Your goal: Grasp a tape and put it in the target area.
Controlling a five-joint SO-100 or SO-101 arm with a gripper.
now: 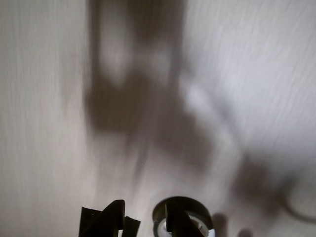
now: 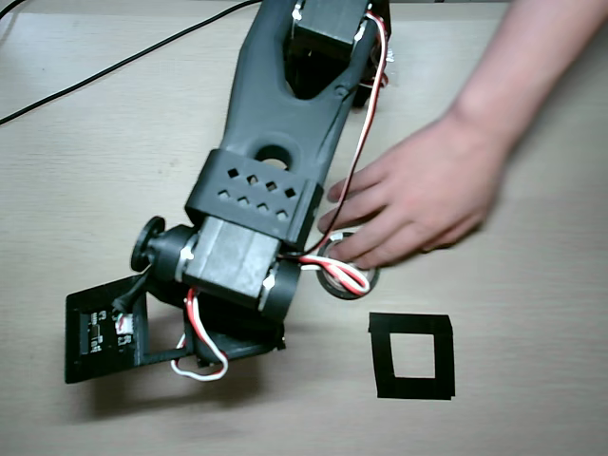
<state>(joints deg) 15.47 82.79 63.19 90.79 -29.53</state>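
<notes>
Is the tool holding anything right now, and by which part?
Nothing clamped: the tool is open, one finger at the tape. A person's hand rests fingertips on it.

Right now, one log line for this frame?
gripper: open, at tape | tape: on table, outside target area | person's hand: fingers on tape | target area: empty

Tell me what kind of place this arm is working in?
Probably a hobby or lab desk: a beige wood-grain table, a target square of black tape stuck on it, loose cables, and a person's hand touching the tape roll.
</notes>
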